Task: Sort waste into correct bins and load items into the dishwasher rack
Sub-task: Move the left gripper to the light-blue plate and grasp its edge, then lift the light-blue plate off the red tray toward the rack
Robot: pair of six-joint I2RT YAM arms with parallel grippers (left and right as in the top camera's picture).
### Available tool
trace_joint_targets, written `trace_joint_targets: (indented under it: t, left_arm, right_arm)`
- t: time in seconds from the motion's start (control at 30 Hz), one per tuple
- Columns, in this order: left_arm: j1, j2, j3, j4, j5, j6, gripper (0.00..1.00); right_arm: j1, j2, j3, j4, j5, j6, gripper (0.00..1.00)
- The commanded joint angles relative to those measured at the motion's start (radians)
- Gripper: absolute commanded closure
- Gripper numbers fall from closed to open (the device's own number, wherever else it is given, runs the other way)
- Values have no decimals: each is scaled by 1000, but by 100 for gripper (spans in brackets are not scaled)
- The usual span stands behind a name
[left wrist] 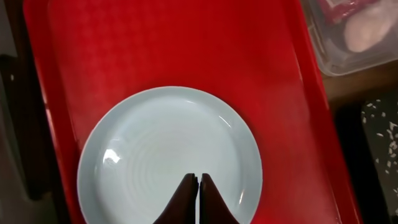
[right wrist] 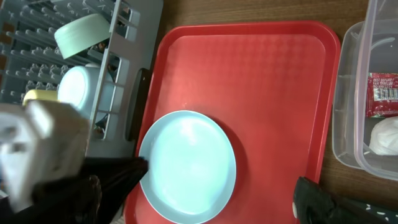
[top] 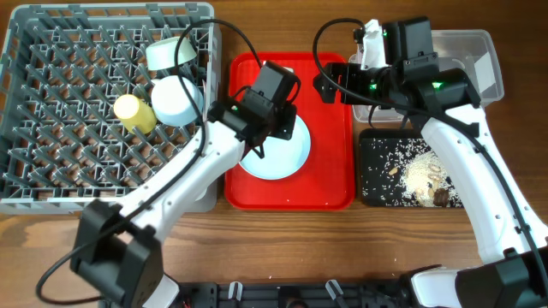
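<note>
Left wrist, left gripper (left wrist: 198,179) over plate (left wrist: 155,143) (fingers (left wrist: 181,200) together)

The grey lattice rack (top: 51,103) sits at the left of the table (top: 282,248) and holds three items near its right wall: a pale-green bowl (top: 171,53) tipped on its side, a light-blue bowl (top: 177,101) just in front of it, and a yellow cup (top: 134,113) lying on its side against that bowl. The light-blue plate (top: 291,156) lies flat on the near half of the red tray (top: 330,103). At the right, the clear tub (top: 484,60) contains the red sachet (right wrist: 384,94) and the white tissue (right wrist: 385,135), while the black tray (top: 372,180) just in front of it carries scattered rice grains (top: 419,175) with brown bits (top: 441,197).
</note>
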Motion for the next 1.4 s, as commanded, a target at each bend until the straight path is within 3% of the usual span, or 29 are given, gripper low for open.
trace_joint_targets:
  t: [0.0,0.1,0.23,0.47,0.7,0.87,0.9,0.97,1.13,1.2,1.23,1.27,1.3,1.37]
  left_arm:
    - [5,113,-1,25,92,-34,96]
    - [-2,212,-1,59,229,-34,96]
    - [-5,334,-1,76,298,-56,96]
    - [-23,355,-1,95,637,-45,96]
    - [-102,355,-1,82,722,-45,96]
    - [-74,339,-1,90,658,-19,93]
    - [-36,328,-1,95,657,-24,85]
    - [31,310,-1,100,664,-54,85]
    - [233,231,-1,101,729,-31,67]
    - [293,220,-1,97,728,-11,55]
    - [320,220,-1,87,727,19,48]
    - [341,221,-1,66,720,53,32]
    - [354,221,-1,33,666,62,0]
    - [357,221,-1,-5,582,62,0]
  right_arm:
    - [1,13,-2,3,-16,6,0]
    - [1,13,-2,3,-16,5,0]
    - [1,13,-2,3,-16,5,0]
    - [1,13,-2,3,-16,5,0]
    - [1,13,-2,3,-16,5,0]
    - [1,13,-2,3,-16,5,0]
    - [1,13,-2,3,-16,5,0]
    - [1,13,-2,3,-16,6,0]
    - [1,13,-2,3,-16,5,0]
    - [1,13,-2,3,-16,5,0]
    - [1,13,-2,3,-16,5,0]
    - [1,13,-2,3,-16,6,0]
    - [1,13,-2,3,-16,5,0]
    - [1,13,-2,3,-16,6,0]
